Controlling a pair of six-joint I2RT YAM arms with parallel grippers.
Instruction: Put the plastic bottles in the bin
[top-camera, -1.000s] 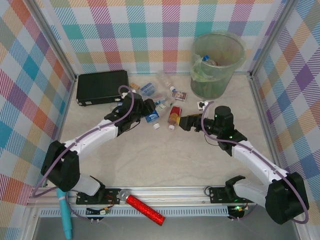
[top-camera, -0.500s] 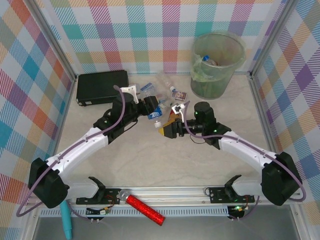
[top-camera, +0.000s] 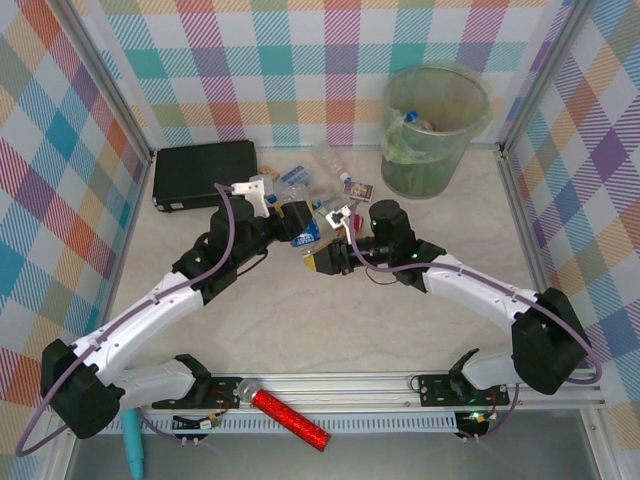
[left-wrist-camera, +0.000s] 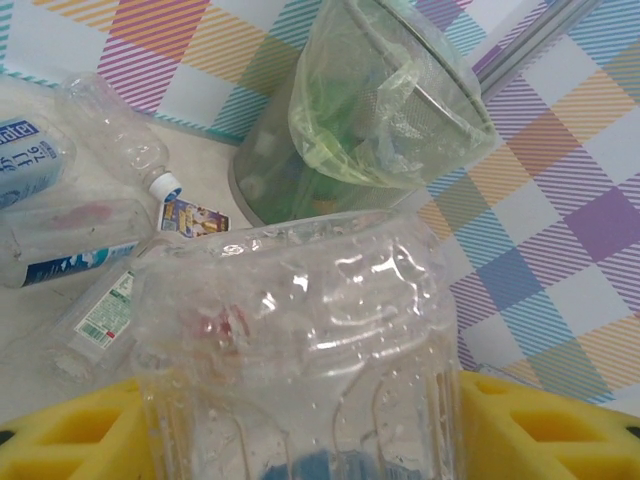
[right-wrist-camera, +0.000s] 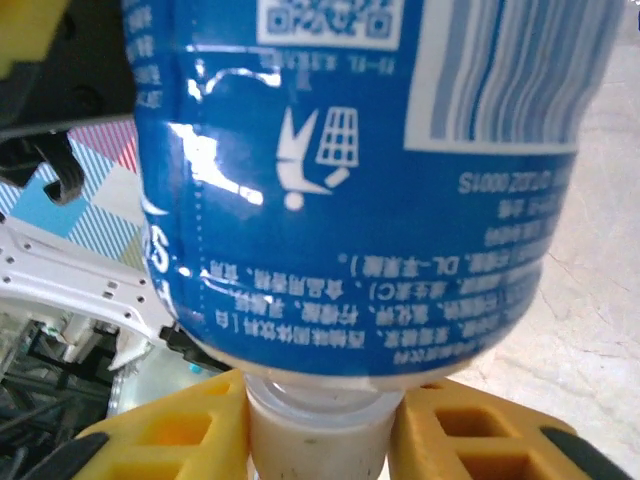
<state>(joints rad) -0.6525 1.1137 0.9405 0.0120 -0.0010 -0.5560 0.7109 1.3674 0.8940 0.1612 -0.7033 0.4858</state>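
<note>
Top view, bottle-clearing task in mid-course: the left gripper (top-camera: 297, 222) is clamped across the body of a blue-labelled bottle (top-camera: 308, 232), seen in its wrist view as a clear ribbed barrel held between yellow fingers (left-wrist-camera: 530, 430), base pointing toward the bin (top-camera: 440, 165). The right gripper (top-camera: 325, 262), which a second ago stood wide open to the right of the heap, has swung left and closed; its wrist view shows both yellow fingers (right-wrist-camera: 180, 430) pinching the white neck just below a blue label. Judging by the positions in the top view, this is the same bottle, so both arms now appear to hold one object, though the overlap of the arms leaves that uncertain. The left arm has meanwhile risen higher over the table with its grip unaltered. If the reading is right, one arm must let go before the bottle can travel, and the right arm sits nearer the bin, which stands well apart at the far right with some bottles already inside. Loose bottles (top-camera: 330, 160) remain near the black case (top-camera: 203, 173), so most of the task is still outstanding
</note>
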